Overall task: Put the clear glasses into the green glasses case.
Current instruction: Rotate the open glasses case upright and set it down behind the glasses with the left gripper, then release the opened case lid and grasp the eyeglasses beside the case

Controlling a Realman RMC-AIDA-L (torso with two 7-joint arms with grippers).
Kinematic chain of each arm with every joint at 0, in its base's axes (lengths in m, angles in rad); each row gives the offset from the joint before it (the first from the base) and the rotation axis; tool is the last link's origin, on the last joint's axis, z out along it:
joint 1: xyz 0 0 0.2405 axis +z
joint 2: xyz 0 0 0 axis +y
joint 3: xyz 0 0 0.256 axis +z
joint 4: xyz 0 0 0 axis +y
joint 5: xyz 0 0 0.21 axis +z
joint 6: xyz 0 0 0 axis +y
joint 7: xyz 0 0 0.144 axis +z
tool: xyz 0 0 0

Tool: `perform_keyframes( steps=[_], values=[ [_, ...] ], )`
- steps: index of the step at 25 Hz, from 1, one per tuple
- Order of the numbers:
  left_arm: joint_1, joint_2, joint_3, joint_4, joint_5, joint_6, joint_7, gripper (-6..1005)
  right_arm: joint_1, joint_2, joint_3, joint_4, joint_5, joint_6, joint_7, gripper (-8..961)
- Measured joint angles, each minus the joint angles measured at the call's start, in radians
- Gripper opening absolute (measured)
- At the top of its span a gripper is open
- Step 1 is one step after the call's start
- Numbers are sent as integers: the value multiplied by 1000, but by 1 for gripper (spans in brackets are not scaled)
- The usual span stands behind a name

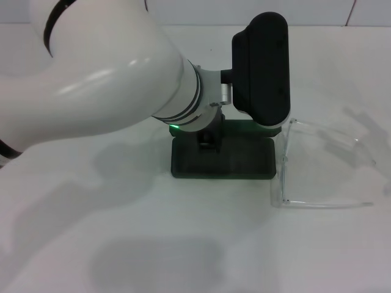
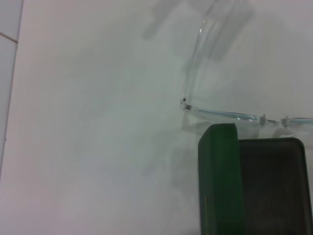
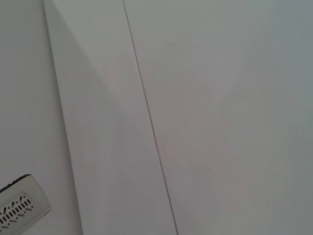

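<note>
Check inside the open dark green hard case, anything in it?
The green case shows only bare dark lining; the left arm covers its middle. The clear plastic wraparound glasses still lie on the white table beside it.

- The place looks like a robot test bench or lab, not a home: a plain white surface (image 1: 183, 244) fills nearly the whole head view, bare except for a few props.
- A white robot arm (image 1: 91, 79) with a black wrist housing reaches over the green glasses case (image 1: 223, 160); the clear glasses (image 1: 317, 165) lie just beside that case.
- Beyond the case, pale wall tiles (image 1: 244, 11) with thin seams back the surface.
- The right wrist view shows white panels (image 3: 195, 117) with a seam and a small white slotted piece in the corner.
</note>
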Motion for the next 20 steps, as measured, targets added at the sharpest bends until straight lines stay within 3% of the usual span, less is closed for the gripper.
perform_keyframes(
  steps=[15, 20],
  values=[
    [11, 1, 57, 10, 53, -35, -41, 269, -23, -5, 13, 11, 6, -26, 0, 855],
    [12, 2, 64, 24, 54, -33, -41, 443, -30, -5, 24, 13, 6, -39, 0, 854]
  ],
)
